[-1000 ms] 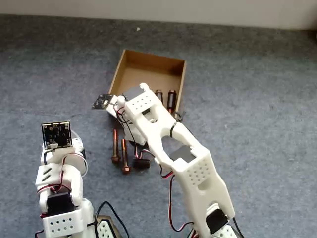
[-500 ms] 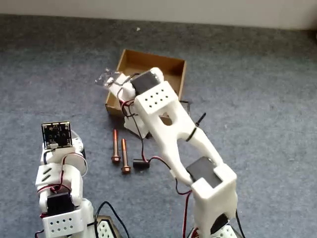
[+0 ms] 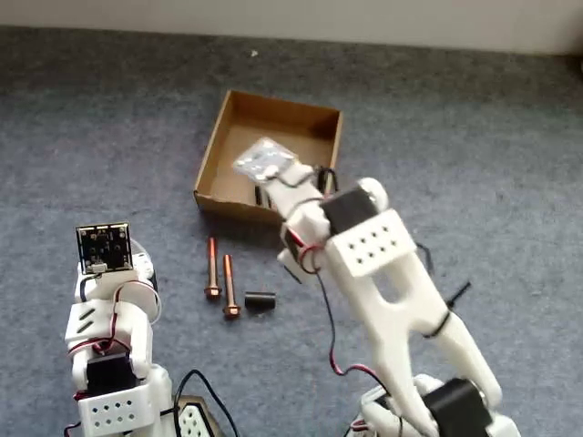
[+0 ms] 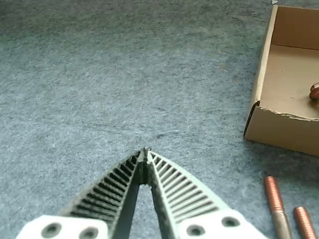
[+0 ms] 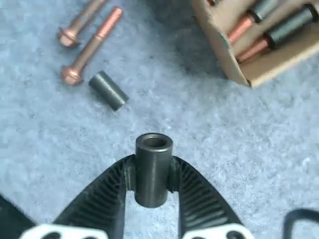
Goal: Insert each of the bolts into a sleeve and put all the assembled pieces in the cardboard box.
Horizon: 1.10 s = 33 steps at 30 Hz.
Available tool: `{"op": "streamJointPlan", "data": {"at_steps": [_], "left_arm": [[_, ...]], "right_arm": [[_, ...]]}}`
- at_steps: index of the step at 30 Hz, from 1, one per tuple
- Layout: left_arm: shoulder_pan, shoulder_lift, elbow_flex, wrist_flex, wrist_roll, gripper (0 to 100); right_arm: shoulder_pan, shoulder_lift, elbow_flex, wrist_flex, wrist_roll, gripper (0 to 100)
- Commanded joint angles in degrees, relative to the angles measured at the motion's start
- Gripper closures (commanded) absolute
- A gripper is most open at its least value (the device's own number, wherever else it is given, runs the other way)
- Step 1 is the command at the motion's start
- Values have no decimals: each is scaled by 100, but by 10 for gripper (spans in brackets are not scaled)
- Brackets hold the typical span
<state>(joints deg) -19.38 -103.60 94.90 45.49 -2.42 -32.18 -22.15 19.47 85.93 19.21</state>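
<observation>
Right claw (image 5: 153,172) has risen from the carpet at brown cardboard box's 6 o'clock side, clamped on dark cylindrical metal sleeve (image 5: 154,149). Left claw (image 4: 145,154) pressed together. Two copper bolts (image 3: 212,266), second dark sleeve (image 3: 260,300) lie at box's 7 o'clock.

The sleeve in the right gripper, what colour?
It's a dark grey cylindrical sleeve; right wrist view shows it best.

Grey carpet (image 3: 510,137) throughout, a pale wall (image 3: 364,16) along its far edge
</observation>
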Motion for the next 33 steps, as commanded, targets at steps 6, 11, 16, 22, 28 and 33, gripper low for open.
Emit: {"op": "streamJointPlan", "data": {"at_steps": [6,11,16,22,28,33], "left_arm": [[-22,-40,-119,-105,-79,979],[497,-22,-523,-18,-668,979],[1182,-4,-1253,738,-1029,979],[1868,567,-1833,1046,-1433,979],[2580,2800,-2580,1011,-1785,979],[2888,4558,-3354,1011,-1811,942]], "right_arm": [[1182,-1578,2105,-1332,-308,994],[1648,-2123,3266,-2290,-659,994],[1859,-2545,4075,-3099,-1029,994],[1930,-2703,4514,-3547,-1029,994],[1930,-2695,4523,-3582,-1037,994],[1930,-2686,4549,-3582,-1037,994]]}}
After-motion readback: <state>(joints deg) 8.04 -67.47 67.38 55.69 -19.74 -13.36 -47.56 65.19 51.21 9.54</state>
